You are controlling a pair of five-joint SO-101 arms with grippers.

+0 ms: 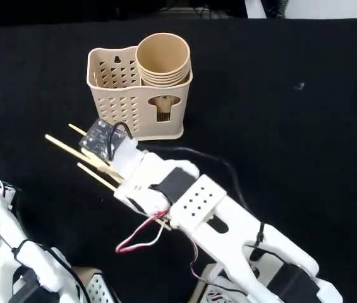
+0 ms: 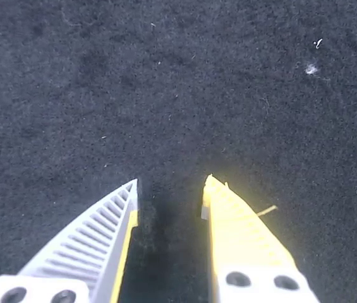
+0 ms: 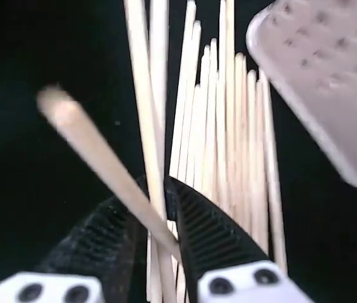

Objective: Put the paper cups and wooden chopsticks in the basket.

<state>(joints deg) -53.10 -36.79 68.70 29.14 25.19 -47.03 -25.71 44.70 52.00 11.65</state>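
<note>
Status: cups done, chopsticks not.

- Paper cups (image 1: 163, 60): nested in one stack and already standing in the basket (image 1: 112, 95), in its right-hand part as the high view shows it. I count about five rims, though the lower ones are too tightly nested to be sure.
- Wooden chopsticks (image 3: 229, 126): all out of the basket, most lying as a loose bundle on the black tabletop (image 1: 279, 126) just in front of it, near its left corner. The right wrist view shows roughly a dozen side by side. In the high view only three or four ends stick out from under the arm, so I can't give an exact count.
- Right claw (image 3: 156, 196): raised above the bundle, jaws nearly together, pinching at least one chopstick. That one is at a slant above the others, which lie flat. I can't tell whether a second is caught with it.
- Left claw (image 2: 170, 189): spread, nothing between the jaws, over bare tabletop well away from the basket.
- Basket count: one.

My read: about half done. The whole bundle still has to go in, probably over several grabs.
</note>
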